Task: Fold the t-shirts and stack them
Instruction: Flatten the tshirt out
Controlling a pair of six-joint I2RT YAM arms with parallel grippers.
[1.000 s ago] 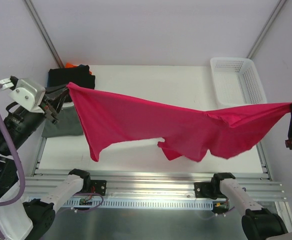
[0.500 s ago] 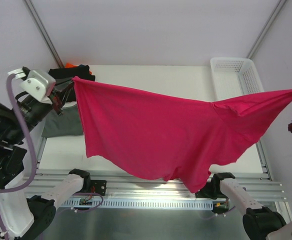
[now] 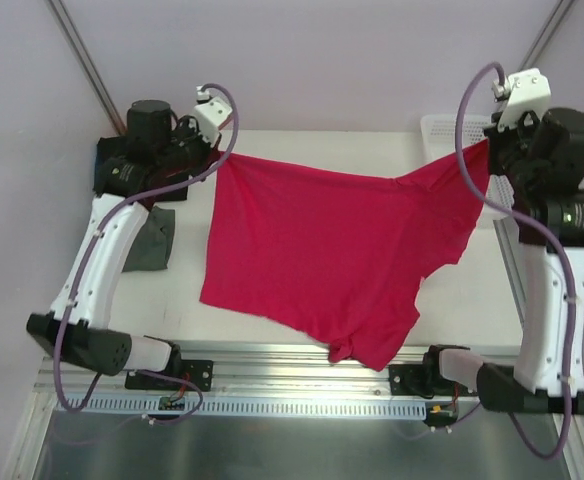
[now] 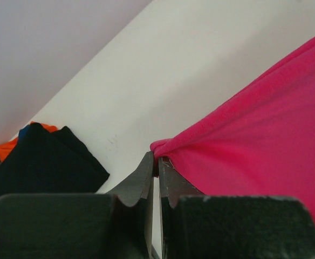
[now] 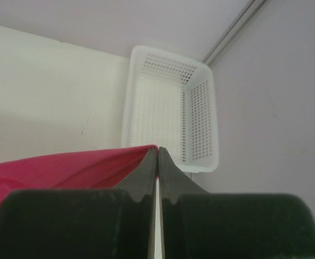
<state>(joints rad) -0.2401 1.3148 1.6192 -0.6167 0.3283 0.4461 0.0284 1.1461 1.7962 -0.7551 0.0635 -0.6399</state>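
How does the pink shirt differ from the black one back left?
The pink t-shirt is unfolded and spread wide, its far corners pinched by the left gripper and right gripper; the black t-shirt lies folded and untouched. The pink one spans far more table than the black one. Both are cloth.

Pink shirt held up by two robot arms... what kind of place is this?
Probably a robot test lab, not a home: two arms bolted to a metal rail beside a white table, plain walls around, and the left gripper and right gripper stretching a pink t-shirt between them.
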